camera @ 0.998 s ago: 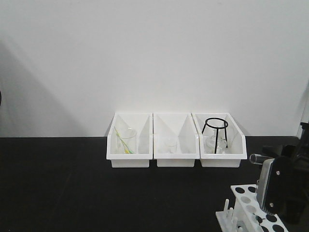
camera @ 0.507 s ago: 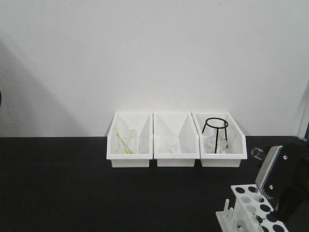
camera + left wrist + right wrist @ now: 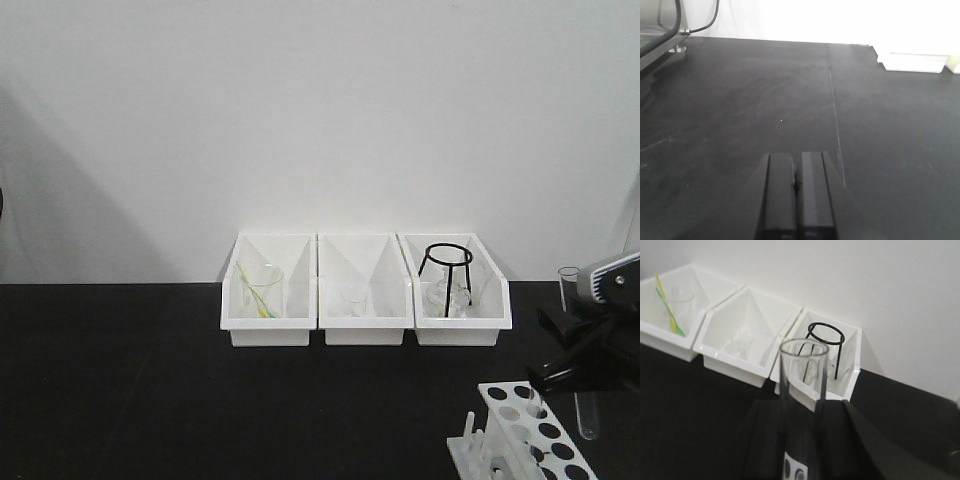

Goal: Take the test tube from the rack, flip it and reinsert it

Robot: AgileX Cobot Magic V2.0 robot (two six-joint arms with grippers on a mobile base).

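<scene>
test tube [image 3: 803,370] pinched upright, rim up, in right gripper [image 3: 802,415], out of rack [image 3: 515,412]; reinsertion not yet done. left gripper [image 3: 796,162] pressed together.

Bright, even light overall. The white wall [image 3: 320,120] has a big soft shadow down its left side. The black tabletop [image 3: 740,100] shows a dull sheen in the left wrist view. Up close, the test tube [image 3: 803,405] looks slightly soft, and everything's kinda grainy.
</scene>
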